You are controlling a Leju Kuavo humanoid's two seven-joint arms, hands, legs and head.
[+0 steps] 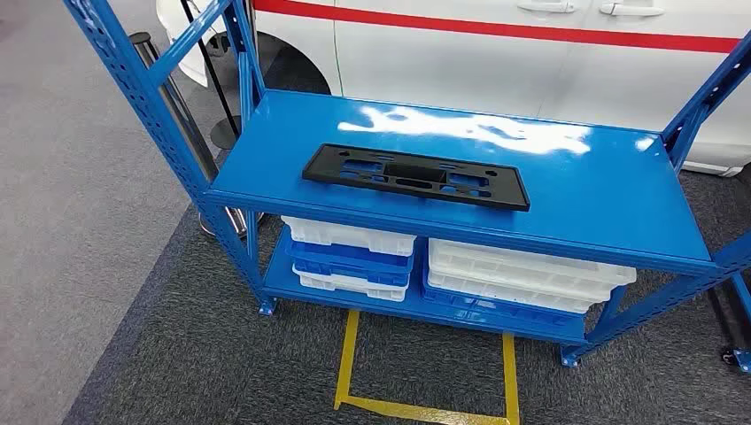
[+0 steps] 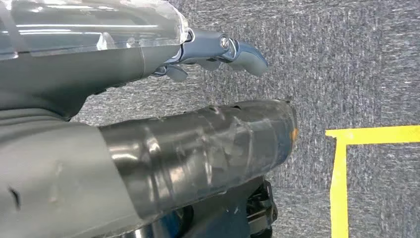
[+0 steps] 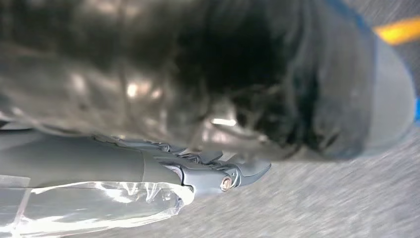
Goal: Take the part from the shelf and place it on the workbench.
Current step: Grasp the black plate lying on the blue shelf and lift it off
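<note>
A flat black plastic part (image 1: 415, 175) with several cut-outs lies lengthwise on the top board of a blue metal shelf (image 1: 576, 190), near its front edge. My left hand (image 2: 213, 52) hangs over grey carpet in the left wrist view, its fingers stretched out and holding nothing. My right hand (image 3: 218, 171) also hangs low beside a dark blurred part of my body, fingers extended and holding nothing. Both hands are far from the part.
White and blue trays (image 1: 522, 270) are stacked on the shelf's lower board. A white car with a red stripe (image 1: 496, 35) stands behind the shelf. Yellow floor tape (image 1: 425, 409) marks a square on the carpet before the shelf. Blue uprights (image 1: 133, 80) flank the top board.
</note>
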